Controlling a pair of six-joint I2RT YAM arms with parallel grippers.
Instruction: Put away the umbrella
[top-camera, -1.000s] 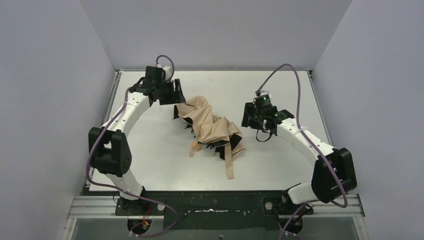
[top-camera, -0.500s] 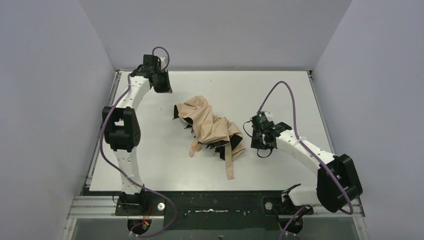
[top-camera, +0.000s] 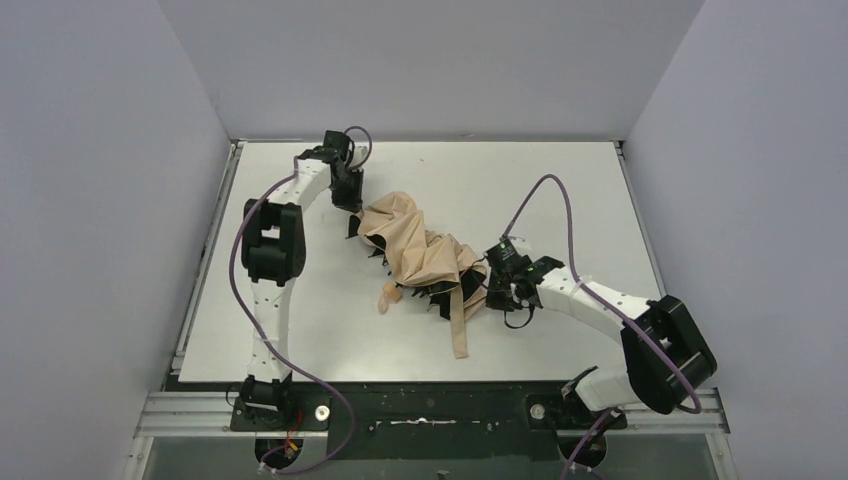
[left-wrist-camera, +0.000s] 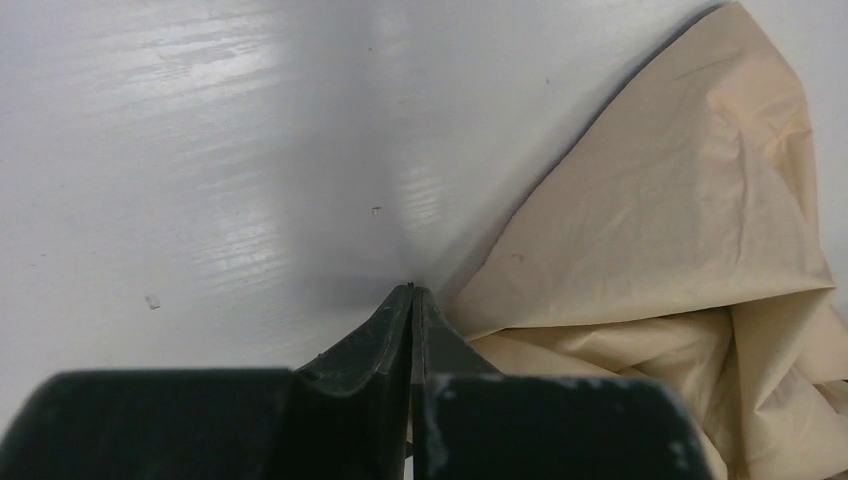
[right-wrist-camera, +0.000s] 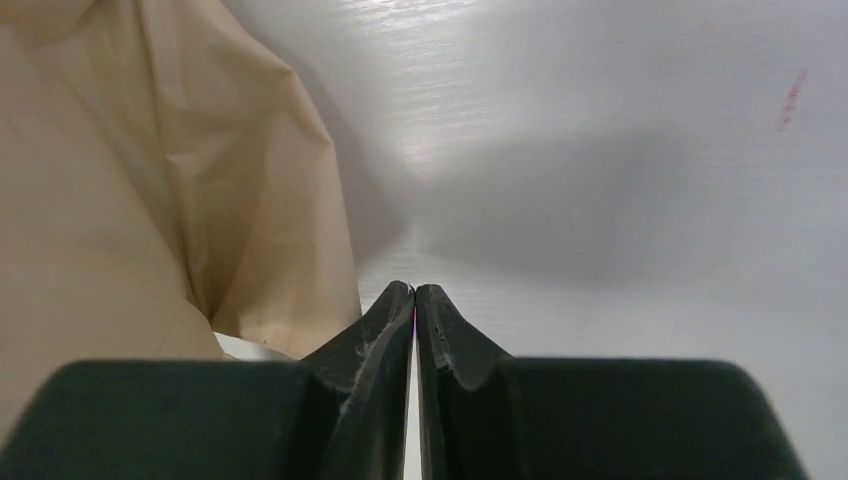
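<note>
The umbrella (top-camera: 420, 255) lies collapsed and crumpled in the middle of the white table, beige fabric with black rib tips showing. Its small tan handle (top-camera: 388, 297) points to the near left, and its strap (top-camera: 458, 328) trails toward me. My left gripper (top-camera: 350, 201) sits at the umbrella's far left end, shut, with nothing between the fingers. In the left wrist view its tips (left-wrist-camera: 413, 291) rest beside the fabric (left-wrist-camera: 650, 230). My right gripper (top-camera: 493, 290) is shut at the umbrella's right edge. Its tips (right-wrist-camera: 414, 289) are on bare table next to the fabric (right-wrist-camera: 150, 200).
Grey walls close in the table (top-camera: 560, 180) on the left, back and right. A metal rail (top-camera: 430, 412) carrying both arm bases runs along the near edge. A small red mark (right-wrist-camera: 793, 97) shows on the table surface in the right wrist view.
Both grippers have shut. The left arm swung out to the far left corner, then back to the umbrella's far end. The right gripper moved nearer, up to the umbrella's right edge.
</note>
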